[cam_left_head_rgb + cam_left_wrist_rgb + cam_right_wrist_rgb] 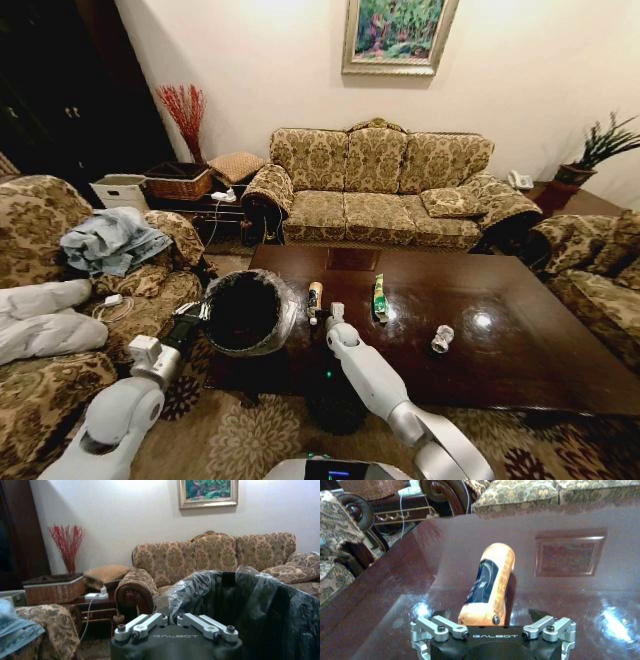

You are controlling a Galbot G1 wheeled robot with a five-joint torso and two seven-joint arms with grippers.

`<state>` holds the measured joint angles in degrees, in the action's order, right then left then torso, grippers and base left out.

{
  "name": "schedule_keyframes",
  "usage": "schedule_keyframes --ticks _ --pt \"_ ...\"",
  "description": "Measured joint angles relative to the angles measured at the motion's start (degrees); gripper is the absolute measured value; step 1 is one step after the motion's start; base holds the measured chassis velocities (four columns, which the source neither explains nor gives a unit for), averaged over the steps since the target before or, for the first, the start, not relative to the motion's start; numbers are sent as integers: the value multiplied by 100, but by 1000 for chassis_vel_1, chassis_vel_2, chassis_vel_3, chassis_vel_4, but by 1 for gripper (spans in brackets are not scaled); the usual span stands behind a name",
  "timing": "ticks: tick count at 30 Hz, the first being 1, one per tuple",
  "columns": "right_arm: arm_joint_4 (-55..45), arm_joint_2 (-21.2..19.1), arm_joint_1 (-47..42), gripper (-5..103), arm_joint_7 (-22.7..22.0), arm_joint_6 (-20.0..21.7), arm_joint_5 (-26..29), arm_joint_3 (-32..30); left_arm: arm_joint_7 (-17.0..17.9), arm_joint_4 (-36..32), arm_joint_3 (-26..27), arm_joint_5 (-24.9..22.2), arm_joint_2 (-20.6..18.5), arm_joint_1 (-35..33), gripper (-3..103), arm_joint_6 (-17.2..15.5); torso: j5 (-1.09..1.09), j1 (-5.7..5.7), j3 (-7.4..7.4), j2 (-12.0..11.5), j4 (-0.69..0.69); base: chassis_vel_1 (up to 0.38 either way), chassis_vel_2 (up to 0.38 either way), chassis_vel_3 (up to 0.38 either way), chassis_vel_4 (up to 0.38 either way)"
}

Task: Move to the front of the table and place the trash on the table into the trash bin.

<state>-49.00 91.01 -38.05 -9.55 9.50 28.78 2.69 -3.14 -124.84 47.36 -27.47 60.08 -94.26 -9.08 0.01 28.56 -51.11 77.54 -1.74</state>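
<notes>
On the dark brown table (530, 372) a tan bottle (315, 296) lies near the left end. My right gripper (323, 318) is at its near end. In the right wrist view the bottle (491, 573) lies between the gripper's (490, 613) open fingers (441, 615), with a gap on each side. A green tube (380, 297) and a silver-white can (442, 338) lie farther right. My left gripper (198, 313) holds the black trash bin (247, 312) at the table's left edge. It (172, 620) is shut on the bin's bag-lined rim (210, 581).
A patterned sofa (375, 185) stands behind the table. An armchair with blue cloth (112, 240) is on the left and another chair (600, 270) on the right. A woven basket (180, 182) and a power strip sit on a low stand at the back left.
</notes>
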Motion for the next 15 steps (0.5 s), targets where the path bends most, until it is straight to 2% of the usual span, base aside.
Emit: schedule_keyframes --ticks 2,5,6,8,10,14,15 --pt "93 49 35 103 4 -7 -13 -35 -1 0 6 -9 -14 0 4 0 0 0 0 0 0 0 0 0 0" --pt "312 120 160 92 43 -18 -1 -86 0 -2 17 -19 -18 -14 4 3 -1 0 0 0 -2 0 0 0 0" --pt "312 120 160 92 43 -18 -1 -86 0 -2 17 -19 -18 -14 4 3 -1 0 0 0 -2 0 0 0 0" --pt "303 109 168 81 87 1 21 -60 -3 2 4 -17 2 1 4 13 0 0 0 0 -2 0 0 0 0" --pt "283 106 166 81 88 10 27 -60 -3 9 -2 -17 4 9 4 16 -1 0 0 0 -1 0 0 0 0" --pt "97 61 145 58 63 149 103 -48 -5 47 -15 -19 -35 48 4 20 0 0 0 0 -2 0 0 0 0" --pt "97 61 145 58 63 149 103 -48 -5 47 -15 -19 -35 48 4 20 0 0 0 0 -2 0 0 0 0"
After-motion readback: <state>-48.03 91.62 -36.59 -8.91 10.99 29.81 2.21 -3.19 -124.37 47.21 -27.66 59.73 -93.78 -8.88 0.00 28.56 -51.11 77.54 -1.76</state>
